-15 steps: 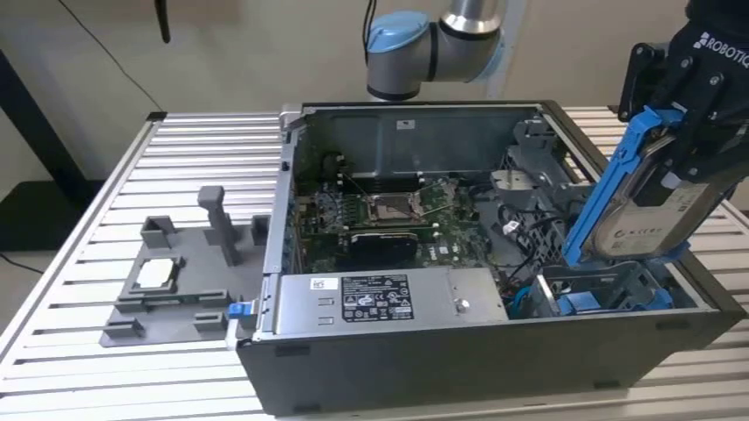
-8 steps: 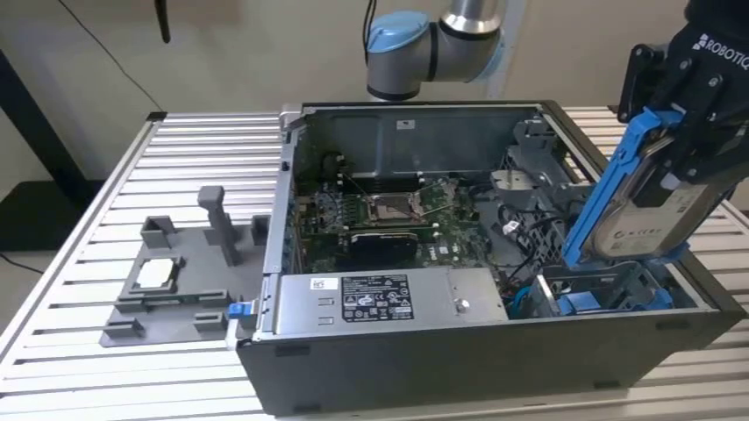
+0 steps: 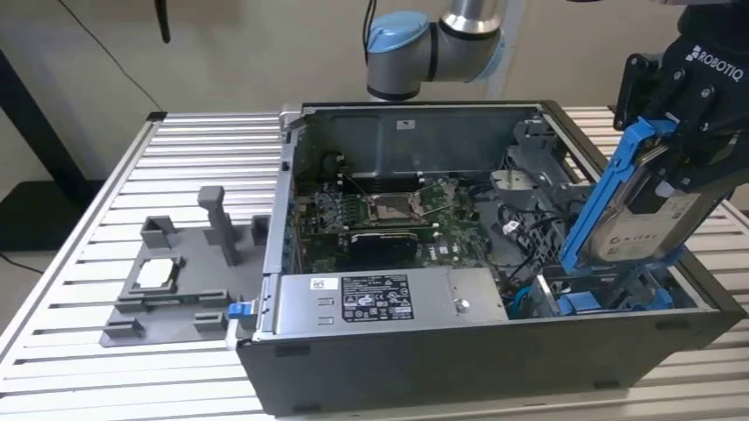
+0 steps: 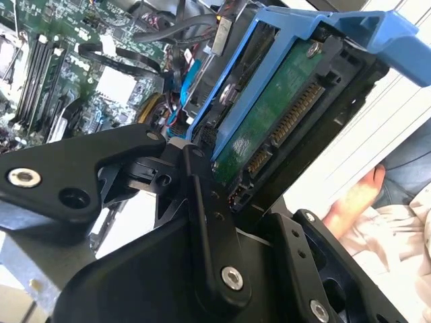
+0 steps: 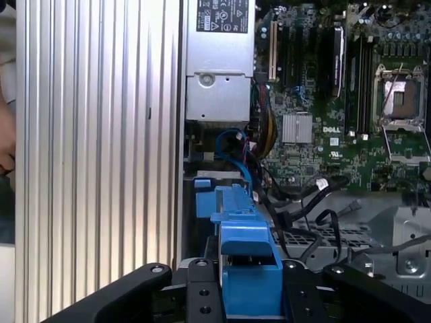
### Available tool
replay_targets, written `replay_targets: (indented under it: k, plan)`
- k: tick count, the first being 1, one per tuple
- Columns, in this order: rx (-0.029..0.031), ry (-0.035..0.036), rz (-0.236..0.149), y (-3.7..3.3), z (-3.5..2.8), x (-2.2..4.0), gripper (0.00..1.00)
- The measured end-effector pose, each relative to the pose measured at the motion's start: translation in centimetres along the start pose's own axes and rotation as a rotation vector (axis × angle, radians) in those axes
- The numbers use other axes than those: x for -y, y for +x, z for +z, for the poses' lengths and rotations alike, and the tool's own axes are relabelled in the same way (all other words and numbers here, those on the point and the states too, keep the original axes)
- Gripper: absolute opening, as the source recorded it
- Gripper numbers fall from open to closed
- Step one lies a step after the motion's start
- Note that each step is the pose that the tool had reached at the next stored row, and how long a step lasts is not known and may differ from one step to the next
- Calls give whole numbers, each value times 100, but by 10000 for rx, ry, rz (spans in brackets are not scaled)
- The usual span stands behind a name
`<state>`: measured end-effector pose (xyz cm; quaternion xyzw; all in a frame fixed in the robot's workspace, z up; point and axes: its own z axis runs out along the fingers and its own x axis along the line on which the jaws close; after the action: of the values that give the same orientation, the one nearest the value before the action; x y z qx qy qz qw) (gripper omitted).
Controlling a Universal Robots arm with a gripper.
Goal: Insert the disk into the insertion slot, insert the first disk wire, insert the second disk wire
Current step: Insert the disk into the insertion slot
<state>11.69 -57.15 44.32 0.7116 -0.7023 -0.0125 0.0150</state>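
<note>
Holding the disk above the insertion slot

Gripper (image 3: 685,162) is clamped on the upper end of the disk (image 3: 632,219), which hangs tilted below it. The insertion slot (image 3: 602,298) sits just under the disk's lower end, inside the computer case (image 3: 468,368). By my judgement, insertion is in hand but not done: seating calls for squaring the blue frame with the slot's mouth.

The black gripper (image 5: 246,295) grips the bright-blue-framed disk (image 5: 248,259), with a grey metal power supply box (image 5: 219,74), green circuit motherboard (image 5: 323,145) and ribbed silver aluminium table (image 5: 101,134) lying beyond it.
</note>
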Motion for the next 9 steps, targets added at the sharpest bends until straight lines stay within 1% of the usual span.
replay_targets:
  k: [3, 9]
  plan:
    - [-1, -4, 1, 0, 45, 1, 33]
    - [-1, -77, 0, 0, 133, 5, 33]
